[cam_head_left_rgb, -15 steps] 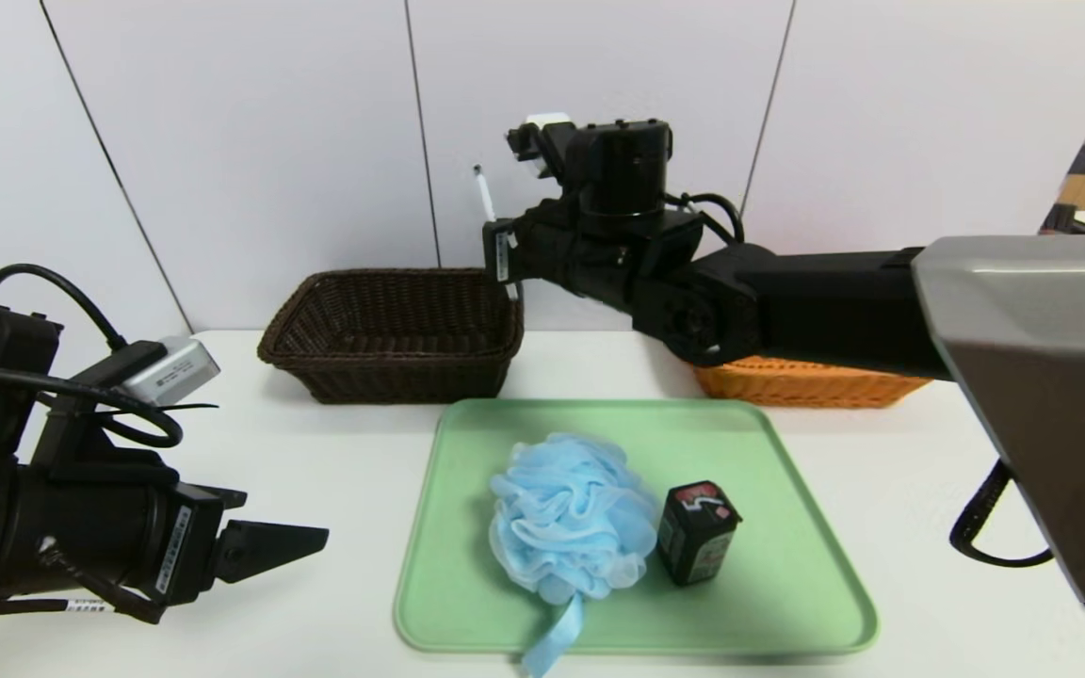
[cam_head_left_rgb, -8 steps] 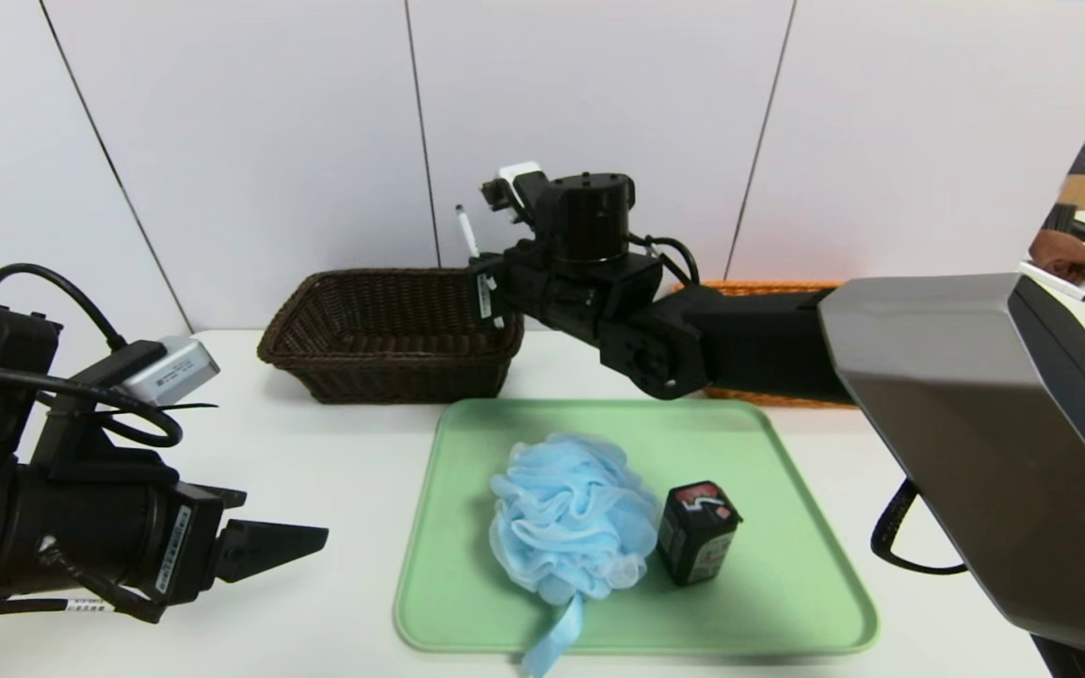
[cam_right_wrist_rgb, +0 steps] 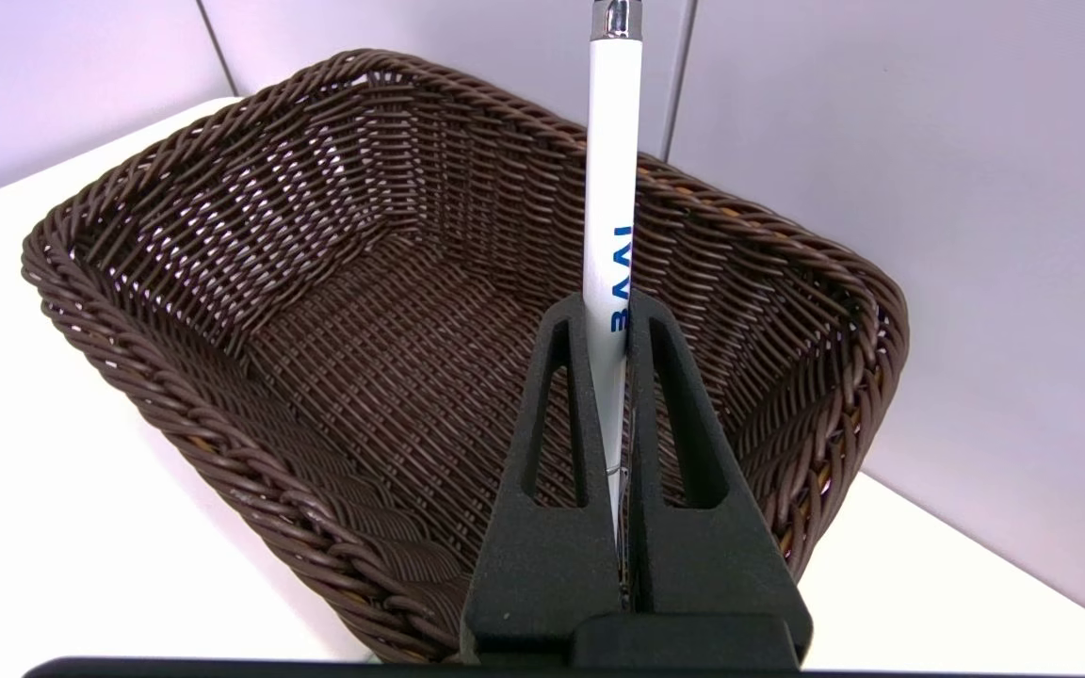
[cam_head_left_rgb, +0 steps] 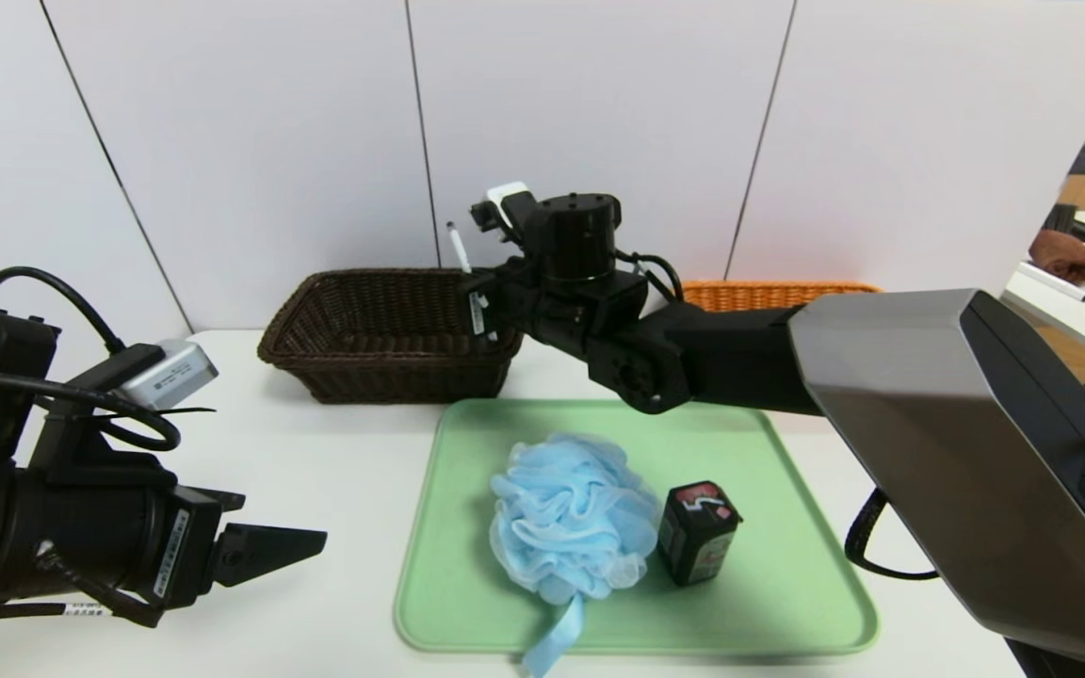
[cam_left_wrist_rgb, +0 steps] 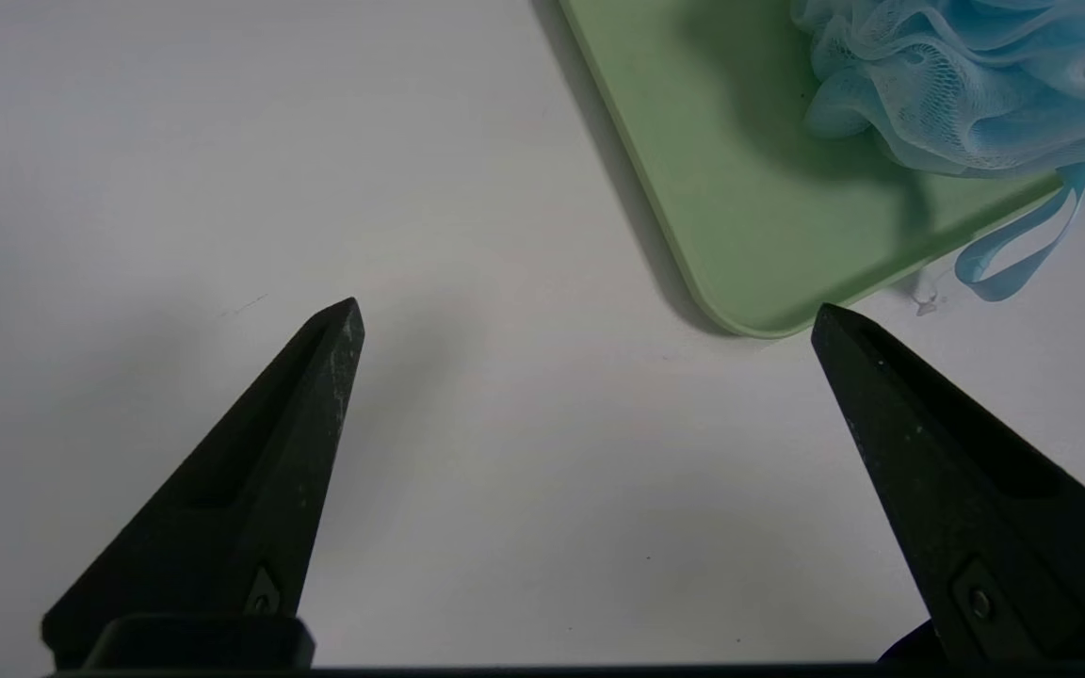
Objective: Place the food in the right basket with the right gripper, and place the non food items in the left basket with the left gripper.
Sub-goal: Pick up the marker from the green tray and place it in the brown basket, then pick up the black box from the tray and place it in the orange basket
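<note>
Right hand (cam_right_wrist_rgb: 620, 311) is clenched on a white pen (cam_right_wrist_rgb: 613, 179), which stands nearly upright between the two black fingers (cam_right_wrist_rgb: 561, 414) with its clip end up, and we see it poised at the near right corner of the brown basket (cam_head_left_rgb: 392, 330), over the rim. We judge the first risk to be in the hold itself: the pen is slim and smooth, pinched low on its barrel, so if the hand tips or jolts it may pivot or slide out early and land on the bench (cam_head_left_rgb: 316, 452) outside the wicker. Released where it hangs, right at the rim, it could also strike the braided edge and bounce away instead of dropping inside. There is a mismatch too: a pen is no food, and the task assigns such things to the left hand, yet it is the right that carries it toward the left basket. Behind the right arm, the orange basket (cam_head_left_rgb: 769, 294) shows only a strip of rim. Nearer to us, on the green tray (cam_head_left_rgb: 787, 565), the blue bath pouf (cam_head_left_rgb: 571, 513) and a small dark box (cam_head_left_rgb: 698, 532) wait side by side, almost touching. Left hand (cam_left_wrist_rgb: 585, 315) hangs released, fingers spread wide, above bare bench just off the tray's corner, near the pouf's ribbon; a careless reach could snag that loop.
</note>
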Controlling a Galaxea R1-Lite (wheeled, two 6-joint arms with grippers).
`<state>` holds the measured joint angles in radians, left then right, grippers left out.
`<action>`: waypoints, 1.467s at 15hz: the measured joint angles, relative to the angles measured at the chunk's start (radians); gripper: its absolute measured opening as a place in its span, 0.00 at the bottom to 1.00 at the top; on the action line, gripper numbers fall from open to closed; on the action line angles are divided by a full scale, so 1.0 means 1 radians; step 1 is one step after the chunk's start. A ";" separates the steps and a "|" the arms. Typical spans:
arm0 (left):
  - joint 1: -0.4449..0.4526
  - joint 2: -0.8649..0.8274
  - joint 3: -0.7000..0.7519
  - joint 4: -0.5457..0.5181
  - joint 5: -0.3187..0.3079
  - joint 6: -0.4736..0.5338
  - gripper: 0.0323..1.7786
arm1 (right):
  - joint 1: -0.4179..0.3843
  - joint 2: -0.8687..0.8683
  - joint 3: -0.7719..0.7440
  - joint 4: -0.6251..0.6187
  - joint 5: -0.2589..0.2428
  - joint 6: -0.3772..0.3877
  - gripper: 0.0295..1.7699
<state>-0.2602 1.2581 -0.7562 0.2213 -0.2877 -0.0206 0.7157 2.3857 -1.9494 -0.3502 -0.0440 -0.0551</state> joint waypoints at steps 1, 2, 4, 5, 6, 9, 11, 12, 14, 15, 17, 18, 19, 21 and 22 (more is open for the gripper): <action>0.000 -0.001 0.000 0.000 0.000 0.000 0.95 | 0.000 0.000 0.000 0.003 0.001 -0.001 0.04; 0.000 -0.002 0.000 0.000 -0.001 0.000 0.95 | 0.000 0.001 0.000 0.007 0.001 -0.002 0.04; 0.000 -0.004 0.000 0.000 0.000 0.000 0.95 | 0.000 0.004 0.000 0.011 0.009 -0.002 0.10; 0.000 -0.004 0.000 0.000 0.000 0.000 0.95 | 0.000 0.006 0.000 0.011 0.010 -0.001 0.20; 0.000 -0.004 0.000 0.000 0.000 0.001 0.95 | 0.000 0.007 0.000 0.011 0.010 -0.002 0.29; 0.000 -0.005 -0.002 -0.001 -0.001 0.001 0.95 | 0.000 0.009 0.000 0.012 0.014 -0.002 0.51; 0.000 -0.005 -0.004 -0.001 0.000 0.001 0.95 | 0.000 0.005 0.000 0.013 0.017 -0.002 0.62; 0.000 -0.005 -0.004 -0.001 0.000 0.001 0.95 | -0.001 0.000 -0.002 0.018 0.018 -0.002 0.66; 0.000 -0.009 -0.006 -0.002 0.000 0.001 0.95 | -0.008 -0.015 -0.004 0.036 0.026 -0.001 0.73; 0.000 -0.011 -0.007 -0.002 -0.001 0.001 0.95 | -0.014 -0.027 -0.005 0.053 0.027 -0.001 0.76; 0.000 -0.016 -0.009 -0.003 0.001 0.000 0.95 | -0.030 -0.063 -0.005 0.094 0.029 -0.001 0.80; 0.001 -0.018 -0.010 -0.011 0.001 -0.003 0.95 | -0.041 -0.085 -0.005 0.125 0.028 0.000 0.82; 0.001 -0.019 -0.010 -0.029 0.000 -0.014 0.95 | -0.054 -0.113 -0.005 0.165 0.028 0.000 0.84; 0.001 -0.020 -0.011 -0.060 -0.001 -0.029 0.95 | -0.084 -0.169 -0.004 0.255 0.025 0.005 0.87; 0.001 -0.020 -0.011 -0.066 -0.002 -0.030 0.95 | -0.100 -0.198 -0.003 0.305 0.021 0.009 0.88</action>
<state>-0.2596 1.2379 -0.7668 0.1549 -0.2896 -0.0504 0.6153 2.1874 -1.9526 -0.0451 -0.0226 -0.0466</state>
